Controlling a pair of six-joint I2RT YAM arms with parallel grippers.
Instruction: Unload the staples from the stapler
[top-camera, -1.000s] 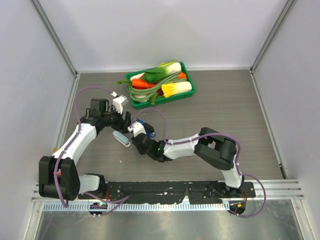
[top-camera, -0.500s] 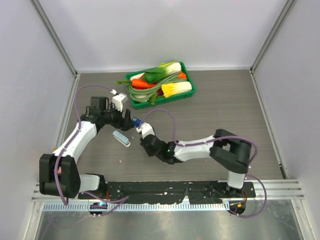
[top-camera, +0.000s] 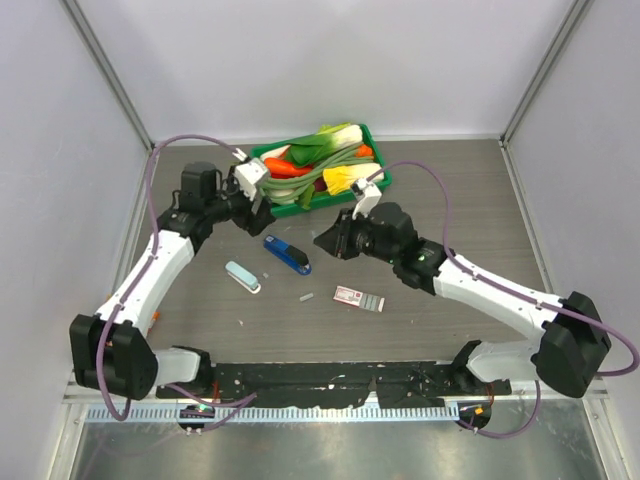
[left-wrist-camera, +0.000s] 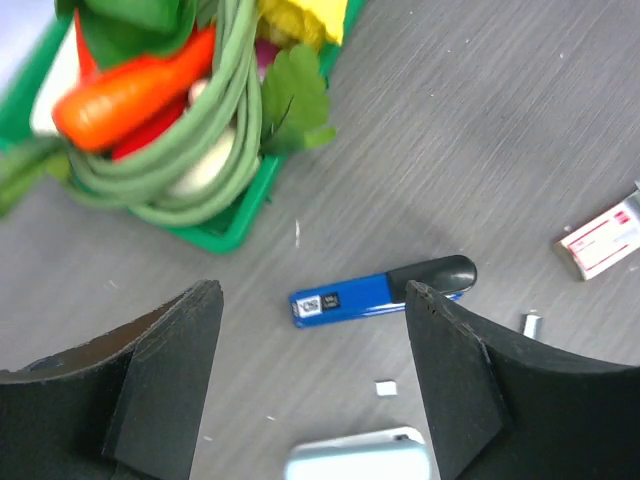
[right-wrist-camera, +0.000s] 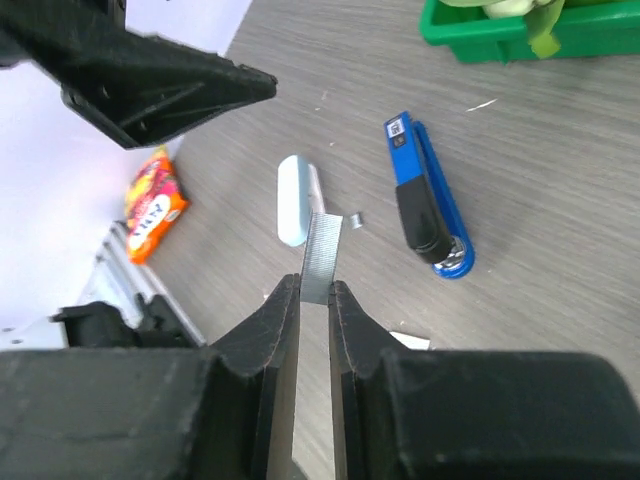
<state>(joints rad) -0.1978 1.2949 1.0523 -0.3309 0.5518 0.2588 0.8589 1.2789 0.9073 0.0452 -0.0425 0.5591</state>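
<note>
Right pincer (right-wrist-camera: 313, 287) clamped on the staples (right-wrist-camera: 321, 252); left pincer (left-wrist-camera: 312, 297) spread apart above the stapler (left-wrist-camera: 380, 295).
The strip looks light, thin and brittle, likely to slip or break apart if squeezed hard; its flat sides seem the best hold; it stands upright between the right fingers, gripped at its lower end, raised off the tabletop (top-camera: 470, 190); the stapler lies flat below, touched by neither pincer.
</note>
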